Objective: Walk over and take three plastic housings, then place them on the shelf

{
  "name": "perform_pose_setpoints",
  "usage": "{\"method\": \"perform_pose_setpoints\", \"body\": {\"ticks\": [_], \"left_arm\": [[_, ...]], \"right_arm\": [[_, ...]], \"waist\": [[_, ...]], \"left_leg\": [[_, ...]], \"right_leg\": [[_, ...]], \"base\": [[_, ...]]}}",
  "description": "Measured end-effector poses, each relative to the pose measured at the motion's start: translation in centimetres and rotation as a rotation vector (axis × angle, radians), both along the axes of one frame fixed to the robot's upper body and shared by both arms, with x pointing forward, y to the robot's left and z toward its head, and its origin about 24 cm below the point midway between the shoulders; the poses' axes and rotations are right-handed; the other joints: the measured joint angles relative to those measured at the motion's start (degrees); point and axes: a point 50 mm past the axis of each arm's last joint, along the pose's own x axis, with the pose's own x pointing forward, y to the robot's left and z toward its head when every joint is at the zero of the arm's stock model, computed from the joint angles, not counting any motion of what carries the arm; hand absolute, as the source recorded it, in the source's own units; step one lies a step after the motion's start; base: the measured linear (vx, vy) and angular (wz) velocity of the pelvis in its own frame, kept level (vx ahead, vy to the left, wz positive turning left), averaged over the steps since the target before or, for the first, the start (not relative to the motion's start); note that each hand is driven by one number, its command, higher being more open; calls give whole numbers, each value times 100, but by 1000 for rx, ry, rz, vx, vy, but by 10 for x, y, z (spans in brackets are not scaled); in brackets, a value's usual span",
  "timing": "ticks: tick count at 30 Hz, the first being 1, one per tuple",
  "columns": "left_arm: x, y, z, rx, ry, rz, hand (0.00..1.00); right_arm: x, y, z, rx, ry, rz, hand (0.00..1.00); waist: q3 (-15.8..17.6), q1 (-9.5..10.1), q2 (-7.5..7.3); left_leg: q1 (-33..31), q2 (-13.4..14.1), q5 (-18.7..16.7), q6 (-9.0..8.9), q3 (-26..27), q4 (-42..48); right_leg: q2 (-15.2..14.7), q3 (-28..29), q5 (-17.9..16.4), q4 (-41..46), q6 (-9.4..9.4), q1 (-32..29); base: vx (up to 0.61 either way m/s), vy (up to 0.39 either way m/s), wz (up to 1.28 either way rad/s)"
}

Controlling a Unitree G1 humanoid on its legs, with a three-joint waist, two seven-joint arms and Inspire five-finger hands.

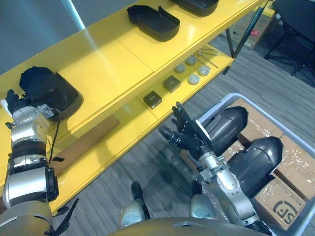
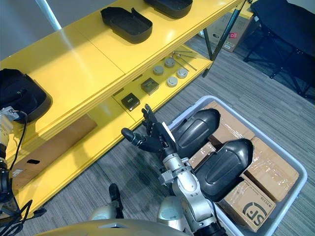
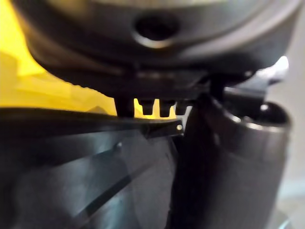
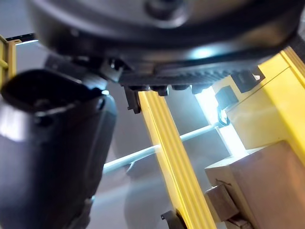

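Three black moulded plastic housings lie open side up on the glossy yellow shelf: one at its left end, one further along, and one at the far end. Two more smooth, rounded housings rest dome-up on film-wrapped cardboard boxes in a grey bin. The left hand is at the left-end housing's edge, and I cannot tell its grip. The right hand hangs over the carpet with fingers spread and empty.

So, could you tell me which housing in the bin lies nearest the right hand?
The plastic housing on the shelf side, just behind the open right hand; the other housing lies farther off.
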Motion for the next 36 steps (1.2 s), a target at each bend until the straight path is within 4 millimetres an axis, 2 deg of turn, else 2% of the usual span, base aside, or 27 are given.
{"method": "perform_pose_setpoints", "body": {"ticks": [7, 10, 14, 17, 19, 22, 23, 25, 30, 31, 36], "left_arm": [[2, 0, 8, 29, -63, 4, 100], [2, -3, 20, 93, -139, -22, 100], [-12, -25, 43, 297, -290, -105, 100], [-23, -58, 53, 374, -452, -160, 100], [-39, -89, 47, 376, -561, -207, 100], [-61, -111, 28, 333, -588, -216, 100], [-66, -115, 25, 328, -593, -214, 100], [-91, -126, 16, 291, -626, -202, 100], [-130, -139, 13, 288, -709, -195, 100], [-157, -142, 2, 329, -678, -246, 100], [-157, -142, 2, 328, -678, -245, 100]], "right_arm": [[-3, 8, -1, 19, 10, 34, 100], [-2, 7, 0, 19, 5, 28, 100], [1, 1, 2, 27, -8, -11, 100], [5, -9, 7, 36, -43, -64, 100], [10, -15, 13, 71, -70, -111, 100], [14, -23, 19, 85, -104, -179, 100], [15, -25, 19, 85, -108, -192, 100], [17, -35, 22, 78, -120, -236, 100], [18, -60, 26, 60, -144, -337, 100], [23, -79, 36, 53, -190, -413, 100], [22, -80, 36, 52, -190, -417, 100]], "waist": [[0, 7, -2], [-3, 20, -7], [-9, 125, -16], [-18, 248, -22], [-92, 317, -12], [-264, 325, 17], [-304, 330, 14], [-434, 382, 8], [-597, 520, 5], [-866, 650, -260], [-854, 634, -268]], "left_leg": [[55, 32, -1, -1, -10, -1], [108, 52, -4, -5, -70, -1], [243, 59, -21, -26, -169, -5], [290, 55, -20, -26, -276, -9], [308, 54, -8, -38, -382, -23], [308, 49, 8, -47, -519, -31], [307, 50, 10, -49, -539, -31], [296, 53, 15, -58, -592, -32], [271, 41, 25, -73, -800, -33], [115, 41, 66, -85, -1000, -32], [106, 43, 65, -85, -999, -32]], "right_leg": [[27, -20, -5, -17, -8, 75], [44, -90, -14, -50, -22, 192], [54, -237, -19, -133, -36, 429], [53, -363, -19, -189, -38, 590], [54, -498, -28, -233, -52, 709], [62, -663, -28, -322, -53, 859], [64, -691, -31, -325, -58, 852], [72, -752, -40, -354, -71, 893], [92, -984, -54, -489, -95, 1093], [133, -1238, -40, -590, -82, 1154], [134, -1236, -41, -593, -82, 1144]], "base": [[0, 0, 0], [5, -15, 8], [14, -18, 12], [-12, -10, 19], [-27, -8, 24], [-23, -10, 24], [-34, -9, 19], [-27, -8, 12], [-12, -11, 20], [-3, -7, 11], [0, 0, 0]]}}
